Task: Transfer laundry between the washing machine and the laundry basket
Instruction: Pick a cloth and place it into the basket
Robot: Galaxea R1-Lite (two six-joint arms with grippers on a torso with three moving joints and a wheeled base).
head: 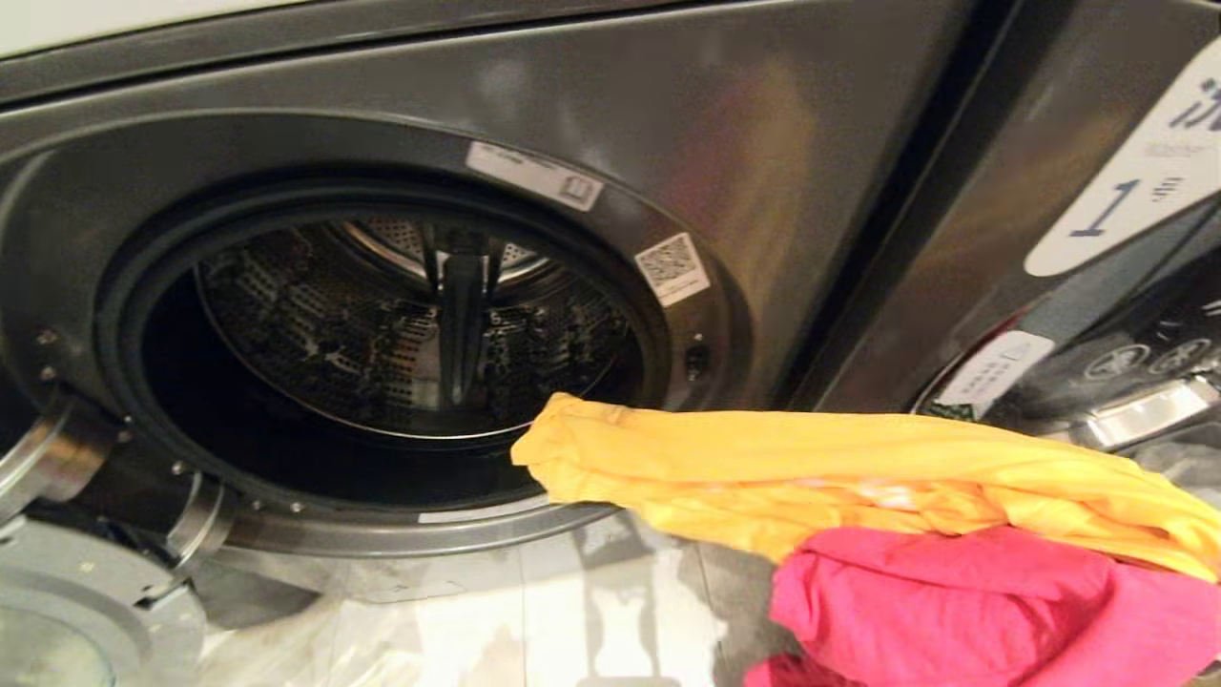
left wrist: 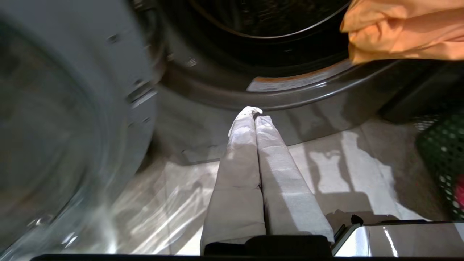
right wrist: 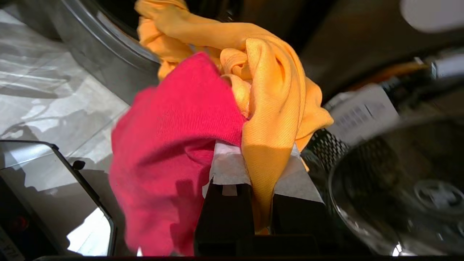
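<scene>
White cloth-like wrapping is covering the long left fingers (left wrist: pixel 253 170) and, seemingly, the right fingers (right wrist: pixel 232 168), all sitting on black bases.

Yellow-orange and red-pink laundry (head: pixel 858 515); dark grey washing machine (head: pixel 763 143); green holed laundry basket (left wrist: pixel 442 156).

Warm indoor light glares off the pale floor (head: pixel 610 611), where hard shadows fall; the washing machine (head: pixel 763 143) drum stays dark, and the open door (left wrist: pixel 54 127) blurs in the left wrist view.

Below me the pale tiled floor (head: pixel 610 611) carries the washing machine (head: pixel 782 191) (its door open) and the green laundry basket (left wrist: pixel 444 159).
</scene>
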